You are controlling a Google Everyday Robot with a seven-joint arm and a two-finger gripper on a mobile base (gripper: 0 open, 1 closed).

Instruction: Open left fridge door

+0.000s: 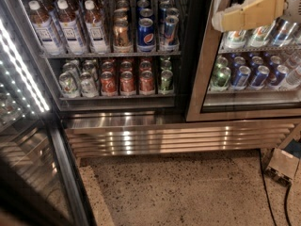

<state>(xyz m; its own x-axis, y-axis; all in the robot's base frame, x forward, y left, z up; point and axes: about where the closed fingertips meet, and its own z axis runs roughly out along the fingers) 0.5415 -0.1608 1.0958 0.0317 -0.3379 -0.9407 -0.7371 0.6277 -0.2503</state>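
The left fridge door [33, 168] stands swung wide open at the left edge of the camera view. Its glass pane faces me at a slant and its dotted white LED strip [22, 74] runs down its inner edge. The open compartment shows shelves of bottles [66, 22] and cans [120, 79]. My gripper [249, 13], with tan pads, is at the top right in front of the narrower right glass door [202, 79]. It is well away from the left door and touches nothing that I can see.
A ribbed steel grille [178, 138] runs along the fridge base above the speckled floor [188, 192]. A black cable [263, 182] and a small box [282, 166] lie on the floor at the right. The right door is closed over green, silver and blue cans [244, 74].
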